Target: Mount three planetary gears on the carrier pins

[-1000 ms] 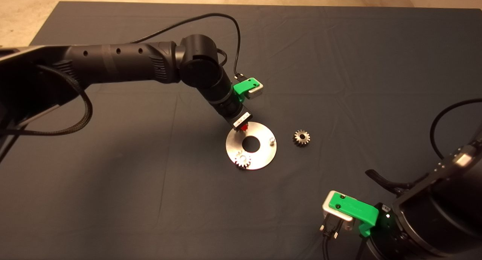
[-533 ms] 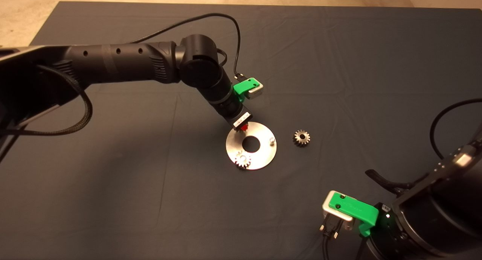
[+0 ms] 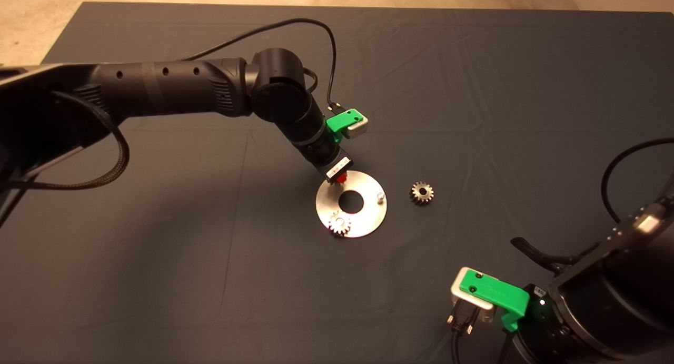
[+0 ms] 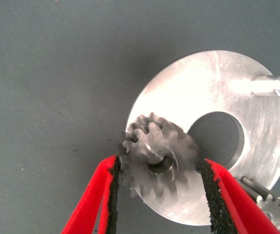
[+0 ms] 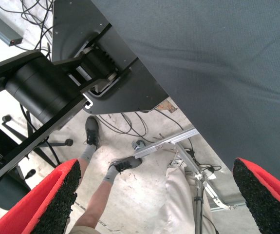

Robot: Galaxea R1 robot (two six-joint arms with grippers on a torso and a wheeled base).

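Note:
The shiny carrier disc (image 3: pixel 368 214) lies mid-mat with a centre hole. One planetary gear (image 3: pixel 339 224) sits on its near-left pin. A bare pin (image 3: pixel 380 196) stands at its right. A loose gear (image 3: pixel 421 193) lies on the mat to the right of the disc. My left gripper (image 3: pixel 341 178) is over the disc's far-left rim. In the left wrist view my left gripper (image 4: pixel 160 168) is part open around a tilted gear (image 4: pixel 159 158) at a pin on the disc (image 4: pixel 203 87). The bare pin (image 4: pixel 271 85) and the seated gear (image 4: pixel 271 212) also show there.
My right gripper (image 3: pixel 489 295) is parked at the mat's lower right and is open (image 5: pixel 157 180). Its wrist view looks past the mat's edge at the floor, a person's legs and shoes (image 5: pixel 105 165), cables and a metal frame.

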